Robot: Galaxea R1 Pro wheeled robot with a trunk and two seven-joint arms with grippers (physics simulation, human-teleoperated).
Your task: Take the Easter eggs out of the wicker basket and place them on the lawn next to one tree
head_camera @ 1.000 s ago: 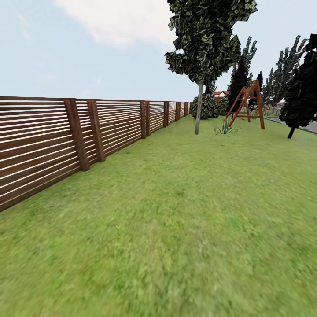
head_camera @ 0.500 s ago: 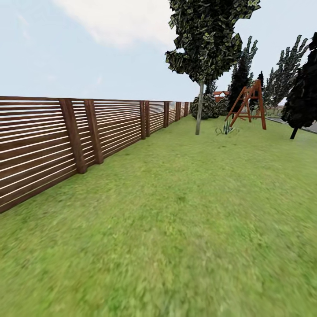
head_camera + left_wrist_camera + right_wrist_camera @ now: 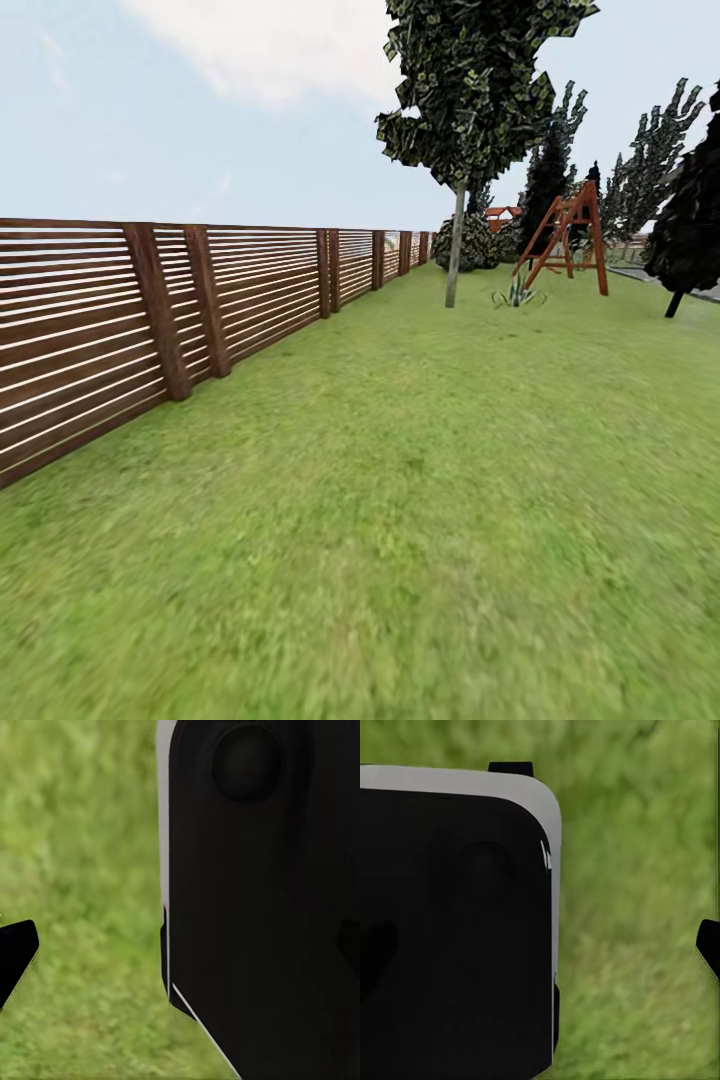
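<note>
The lawn point(image 3: 420, 480) spreads wide and green ahead of me. A tall tree point(image 3: 455, 250) with a slender pale trunk and a dense dark crown stands far ahead on the grass, right of the fence. The Easter eggs and the wicker basket are out of view. In the left wrist view one dark fingertip point(image 3: 15, 954) pokes in at the picture's edge over grass, beside a large black part of the robot point(image 3: 262, 900). The right wrist view likewise has a single fingertip point(image 3: 709, 949) at its edge and a black body part point(image 3: 450, 930). Nothing shows between the fingers.
A brown slatted wooden fence point(image 3: 150, 310) runs along the lawn's left side into the distance. A red-brown swing frame point(image 3: 565, 240), a spiky small plant point(image 3: 517, 293) and a round bush point(image 3: 472, 245) stand beyond the tree. A dark conifer point(image 3: 690, 230) stands at far right.
The whole head view has shifted: the camera has moved forward along the fence, so the near posts slid left and the tree and swing frame drifted slightly right.
</note>
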